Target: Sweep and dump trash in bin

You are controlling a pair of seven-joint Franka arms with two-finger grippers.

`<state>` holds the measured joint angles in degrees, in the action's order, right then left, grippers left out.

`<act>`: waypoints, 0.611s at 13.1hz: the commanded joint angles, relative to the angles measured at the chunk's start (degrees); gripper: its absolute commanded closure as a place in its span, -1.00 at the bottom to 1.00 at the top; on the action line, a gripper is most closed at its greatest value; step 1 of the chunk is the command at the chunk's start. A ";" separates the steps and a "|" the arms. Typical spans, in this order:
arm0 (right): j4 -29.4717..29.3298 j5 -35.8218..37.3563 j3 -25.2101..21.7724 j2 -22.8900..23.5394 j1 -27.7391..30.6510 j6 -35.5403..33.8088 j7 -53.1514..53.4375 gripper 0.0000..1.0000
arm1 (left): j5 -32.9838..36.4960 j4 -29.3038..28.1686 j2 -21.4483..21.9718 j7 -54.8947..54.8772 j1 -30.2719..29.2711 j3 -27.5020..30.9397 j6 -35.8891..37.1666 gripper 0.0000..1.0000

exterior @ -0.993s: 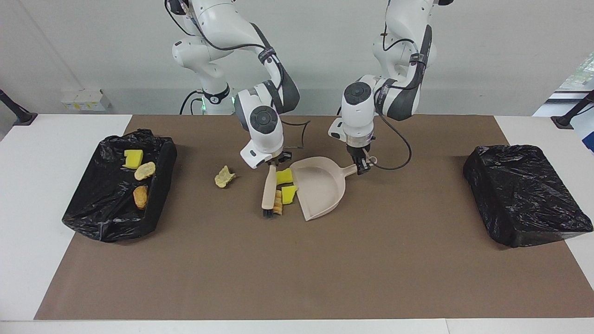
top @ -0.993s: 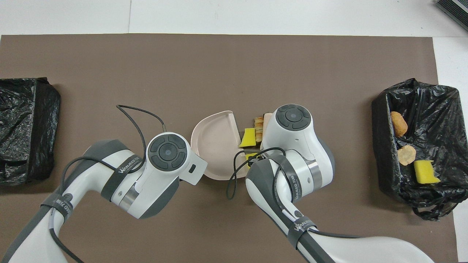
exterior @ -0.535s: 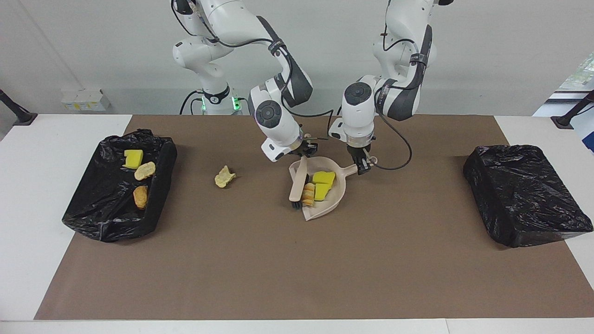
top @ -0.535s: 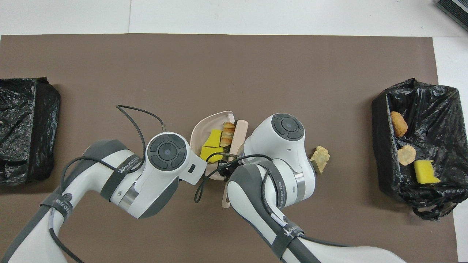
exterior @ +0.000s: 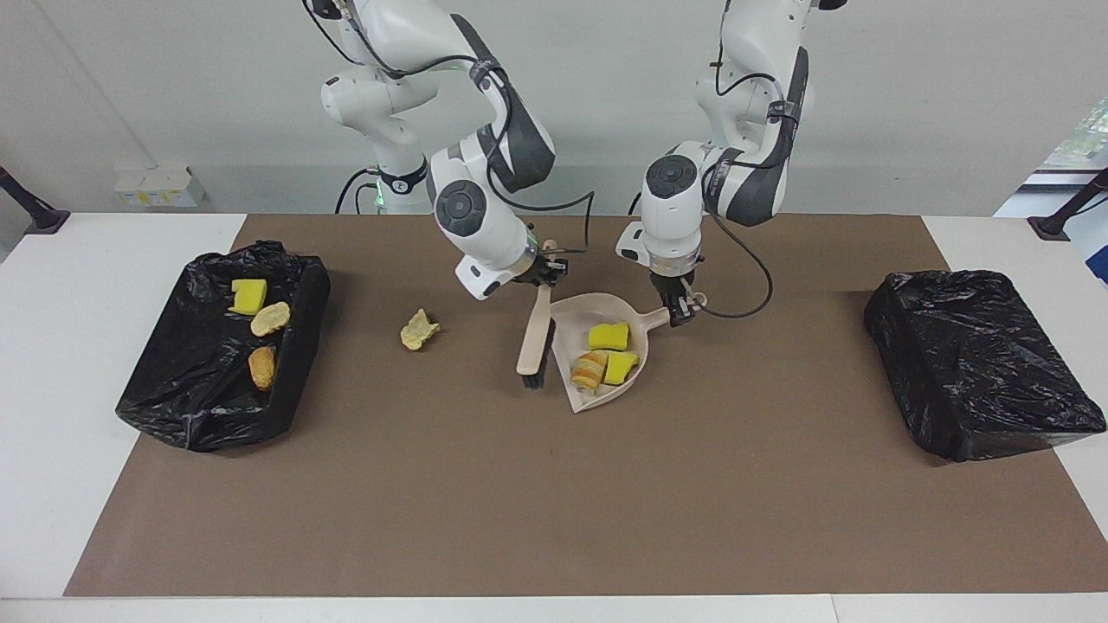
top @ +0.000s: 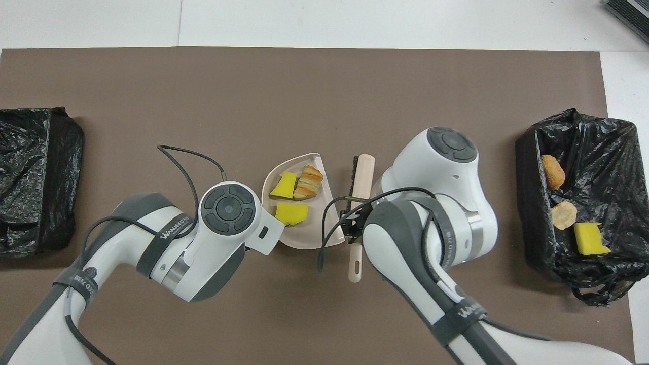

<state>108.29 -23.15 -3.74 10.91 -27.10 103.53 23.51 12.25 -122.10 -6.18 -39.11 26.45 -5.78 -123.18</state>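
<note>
Left pincer clamping dustpan handle, right pincer clamping brush; stray lump lying near lined bin.

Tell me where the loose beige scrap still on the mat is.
In the facing view the beige scrap lies on the brown mat between the brush and the open bin at the right arm's end; the overhead view hides it.

Both arms are reached toward the middle of the table, elbows bent and wrists turned downward, with the left gripper and the right gripper each clamped tight, close beside one another.
</note>
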 commanded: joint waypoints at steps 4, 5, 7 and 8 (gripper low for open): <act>1.39 17.05 0.49 -5.10 9.24 -13.86 -1.10 1.00 | 0.31 -1.47 1.25 -0.09 -0.88 -0.20 -0.22 1.00; 3.14 19.78 0.84 -6.33 11.00 -15.71 -1.19 1.00 | 0.31 -1.47 1.25 -0.09 -0.88 -0.20 -0.13 1.00; 9.71 22.09 0.66 -9.92 11.36 -14.86 -0.75 1.00 | 0.31 -1.47 1.25 -0.09 -0.88 -0.20 -0.13 1.00; 14.01 23.31 0.66 -12.38 11.36 -12.85 -0.06 1.00 | 0.31 -1.56 1.25 -0.09 -0.88 -0.20 -0.13 1.00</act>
<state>113.46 -2.46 -3.83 4.68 -16.10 87.83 23.22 12.25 -122.11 -6.18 -39.11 26.42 -5.78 -123.19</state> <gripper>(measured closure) 0.740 0.674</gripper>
